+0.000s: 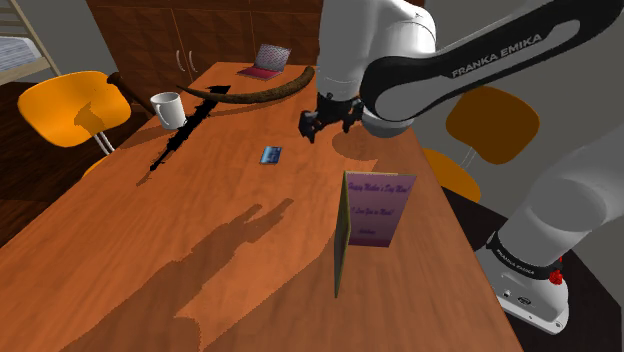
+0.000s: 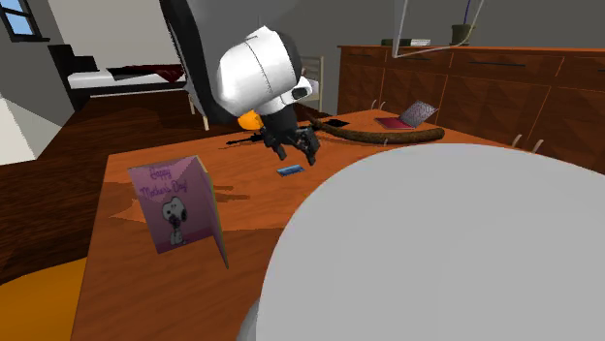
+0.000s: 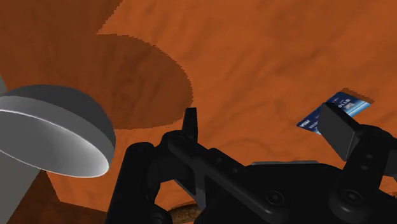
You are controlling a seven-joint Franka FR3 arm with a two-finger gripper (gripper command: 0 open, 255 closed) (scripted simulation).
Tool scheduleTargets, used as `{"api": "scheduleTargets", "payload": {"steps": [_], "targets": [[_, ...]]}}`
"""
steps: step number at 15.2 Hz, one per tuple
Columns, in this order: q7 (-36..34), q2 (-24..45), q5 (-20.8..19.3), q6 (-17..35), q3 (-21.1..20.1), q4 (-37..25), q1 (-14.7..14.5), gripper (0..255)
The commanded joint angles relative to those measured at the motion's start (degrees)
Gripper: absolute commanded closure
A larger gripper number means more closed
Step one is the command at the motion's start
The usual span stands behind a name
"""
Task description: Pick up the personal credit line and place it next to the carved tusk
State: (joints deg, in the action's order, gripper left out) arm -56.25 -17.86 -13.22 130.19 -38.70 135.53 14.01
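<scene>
Wooden tabletop [image 1: 200, 280] is seen, with the blue credit card [image 1: 271, 154] lying flat, well apart from the curved tusk [image 1: 255, 95]. Approach is judged in hand: the gripper [image 1: 326, 124], spread wide and empty, is held above the table, off the card; centring and lowering are called for. One finger [image 3: 336, 130] covers the card's edge; its print cannot be read.

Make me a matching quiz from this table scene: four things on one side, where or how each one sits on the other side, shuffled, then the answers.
Things:
1. small blue flat card
2. white mug
3. purple folded greeting card
4. long brown curved tusk

Places or states:
A. stands upright, half open
B. stretches along the far end of the orange-brown wooden table
C. lies flat mid-table
D. stands at the table edge nearest the yellow chair

Pairs: 1-C, 2-D, 3-A, 4-B.
</scene>
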Motion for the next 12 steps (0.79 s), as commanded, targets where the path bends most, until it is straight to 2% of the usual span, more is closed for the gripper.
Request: {"api": "scheduleTargets", "payload": {"steps": [1,3,5,8,12], "targets": [[-8.8,5.6,-6.0,0.9,-4.4,-3.3,3.5,0],[-17.8,12.1,-13.6,0.3,-8.2,-7.3,6.3,0],[-27.0,19.5,-22.2,-2.0,-10.2,-11.8,7.0,0],[-38.2,30.1,-33.1,-6.9,-9.1,-19.4,3.6,0],[-47.6,41.5,-42.3,-12.9,-4.7,-30.3,-3.3,0]]}}
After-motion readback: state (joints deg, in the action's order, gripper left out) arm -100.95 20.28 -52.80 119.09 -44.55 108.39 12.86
